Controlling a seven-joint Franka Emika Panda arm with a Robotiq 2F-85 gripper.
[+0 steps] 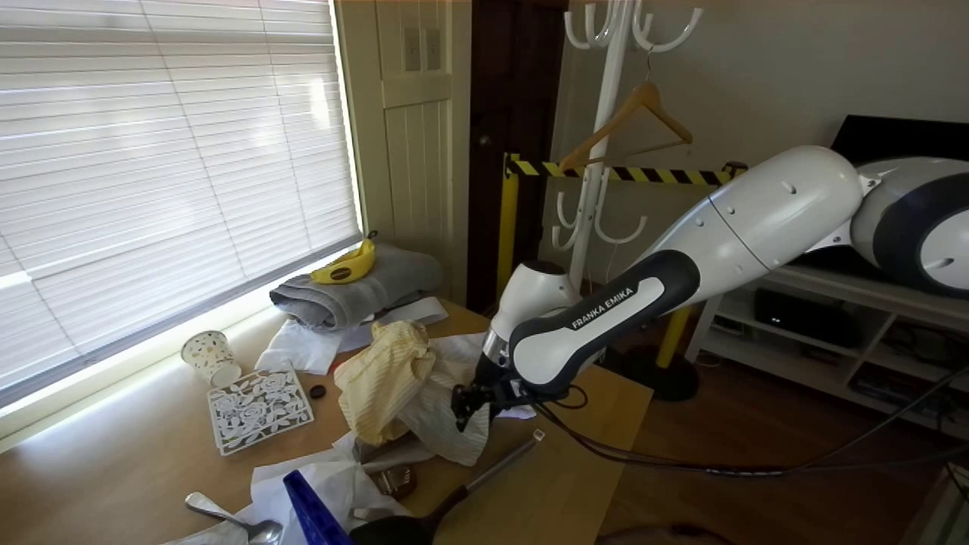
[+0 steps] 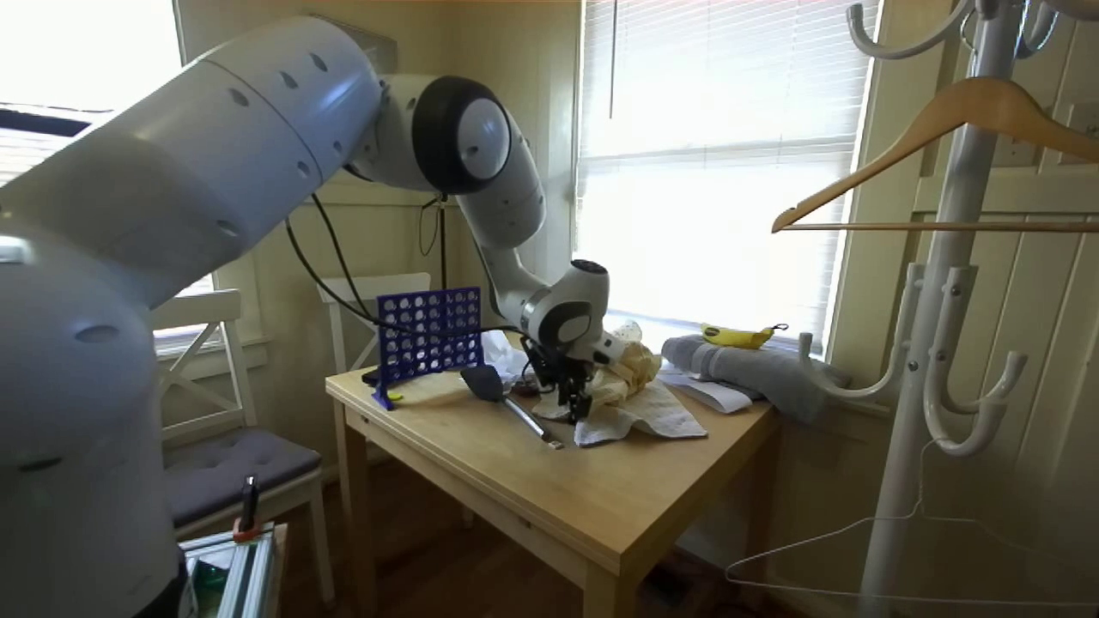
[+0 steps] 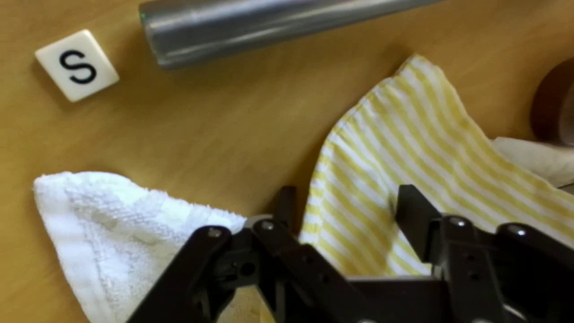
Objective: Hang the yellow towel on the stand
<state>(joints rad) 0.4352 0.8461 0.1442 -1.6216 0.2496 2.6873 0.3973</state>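
Observation:
The yellow striped towel (image 1: 386, 378) lies bunched on the table; it also shows in an exterior view (image 2: 633, 367). In the wrist view a flat end of the towel (image 3: 417, 130) lies under and between the fingers. My gripper (image 3: 345, 199) is open, low over the table, one finger past the towel's edge and one over the towel. The gripper shows in both exterior views (image 1: 463, 410) (image 2: 577, 405). The white stand (image 1: 609, 94) with curved hooks is beyond the table; it also shows in an exterior view (image 2: 951, 193). A wooden hanger (image 1: 647, 98) hangs from a hook.
A white towel (image 3: 116, 233) lies beside the yellow one. A spatula (image 2: 524, 419) and a letter tile (image 3: 77, 65) are near the gripper. A blue game grid (image 2: 429, 330), a grey towel (image 1: 394, 276) and a paper cup (image 1: 212, 357) are on the table. Barrier tape (image 1: 666, 175) runs near the stand.

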